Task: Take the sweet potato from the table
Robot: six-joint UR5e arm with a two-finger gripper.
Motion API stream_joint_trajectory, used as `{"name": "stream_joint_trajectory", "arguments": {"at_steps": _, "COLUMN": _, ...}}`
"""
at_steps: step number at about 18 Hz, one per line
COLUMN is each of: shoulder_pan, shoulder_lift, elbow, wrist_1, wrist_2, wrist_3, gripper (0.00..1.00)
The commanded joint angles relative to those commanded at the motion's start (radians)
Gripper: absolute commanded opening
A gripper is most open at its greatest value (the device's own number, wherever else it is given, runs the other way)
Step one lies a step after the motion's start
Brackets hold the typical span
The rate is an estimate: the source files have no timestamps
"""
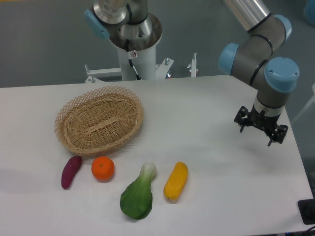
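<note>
Camera view, approach step: sweet potato (71, 171) near table (211, 147) front-left corner, beside orange (103, 168). Tool (260, 126) empty near right edge, fingers apparently spread. Next, probably: long crossing leftward, descent over the tuber, clear of orange and basket (99, 119).

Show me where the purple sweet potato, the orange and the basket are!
sweet potato (71, 171): fixed camera view, middle of its purple body.
orange (103, 168): fixed camera view, centre of the fruit.
wicker basket (66, 110): fixed camera view, its woven left rim.
</note>
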Motion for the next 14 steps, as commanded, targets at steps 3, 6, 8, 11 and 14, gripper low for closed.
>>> {"name": "stream_joint_trajectory", "arguments": {"at_steps": 3, "shoulder_pan": -0.002, "shoulder_lift": 0.000, "elbow": 0.002, "wrist_1": -0.002, "wrist_2": 0.002, "wrist_3": 0.000, "gripper": 1.00}}
{"name": "stream_joint_trajectory", "arguments": {"at_steps": 6, "shoulder_pan": -0.009, "shoulder_lift": 0.003, "elbow": 0.003, "wrist_1": 0.000, "wrist_2": 0.000, "wrist_3": -0.009, "gripper": 1.00}}
{"name": "stream_joint_trajectory", "arguments": {"at_steps": 8, "shoulder_pan": -0.018, "shoulder_lift": 0.006, "elbow": 0.005, "wrist_1": -0.002, "wrist_2": -0.002, "wrist_3": -0.024, "gripper": 1.00}}
{"name": "stream_joint_trajectory", "arguments": {"at_steps": 11, "shoulder_pan": -0.058, "shoulder_lift": 0.024, "elbow": 0.003, "wrist_1": -0.035, "wrist_2": -0.003, "wrist_3": -0.054, "gripper": 1.00}}
{"name": "stream_joint_trajectory", "arguments": {"at_steps": 14, "shoulder_pan": -0.118, "shoulder_lift": 0.032, "elbow": 0.002, "wrist_1": -0.038, "wrist_2": -0.008, "wrist_3": -0.155, "gripper": 1.00}}
